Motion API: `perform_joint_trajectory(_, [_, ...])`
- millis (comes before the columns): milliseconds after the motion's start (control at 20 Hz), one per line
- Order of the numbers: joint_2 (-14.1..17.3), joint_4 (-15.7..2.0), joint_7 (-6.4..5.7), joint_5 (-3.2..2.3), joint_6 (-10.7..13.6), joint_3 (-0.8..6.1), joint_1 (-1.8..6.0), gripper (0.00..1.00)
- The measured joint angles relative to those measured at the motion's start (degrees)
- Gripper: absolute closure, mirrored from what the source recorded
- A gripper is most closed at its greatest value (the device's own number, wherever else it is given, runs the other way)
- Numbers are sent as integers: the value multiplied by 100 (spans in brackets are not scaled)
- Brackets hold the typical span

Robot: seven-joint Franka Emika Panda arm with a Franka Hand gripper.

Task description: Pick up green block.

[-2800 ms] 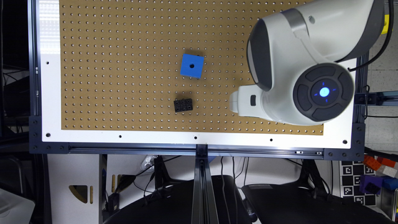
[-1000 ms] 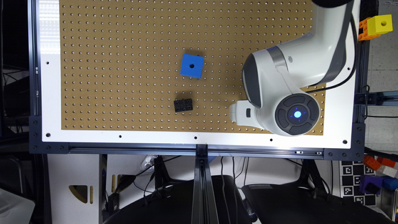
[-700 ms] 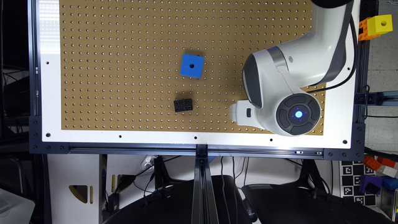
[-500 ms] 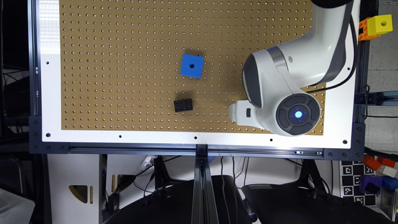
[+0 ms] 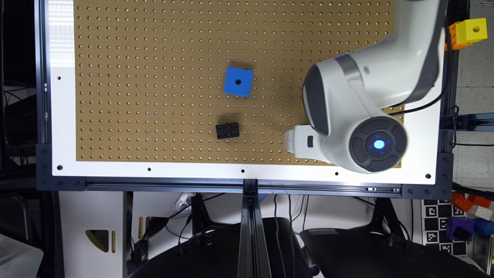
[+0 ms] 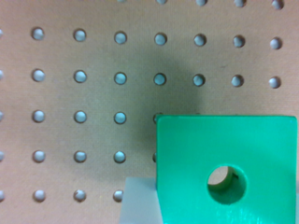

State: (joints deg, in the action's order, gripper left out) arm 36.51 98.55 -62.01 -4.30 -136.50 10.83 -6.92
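Look first at the wrist view: the green block sits very close to the camera, its flat face showing the round hole at its centre, with the brown pegboard behind it. A pale grey-white piece shows just beside the block's lower edge, touching or overlapping it, and it is a finger, so you can tell that the pincer is clenched on the block.

In the exterior view, the white arm reaches over the bench at the exterior view's right, and the pincer shows as a white part low over the pegboard near the white border. The arm covers the block there.

The blue cube lies near the middle of the pegboard, well apart from the arm. The small black studded block lies below it, apart from both. A yellow cube sits off the bench at the exterior view's upper right.
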Motion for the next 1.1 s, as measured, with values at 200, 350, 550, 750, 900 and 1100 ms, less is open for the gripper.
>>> perform_joint_trajectory(200, [-104,1,-5,0,136,1,0,100])
perform_joint_trajectory(350, [-250,-1,-12,0,248,6,0,100])
perform_joint_trajectory(550, [-456,0,-28,0,471,18,-1,100])
perform_joint_trajectory(750, [-715,-3,-61,2,691,36,0,100])
perform_joint_trajectory(900, [-852,-1,-91,2,843,54,0,100])
perform_joint_trajectory(1100, [-854,3,-94,2,849,54,0,100])
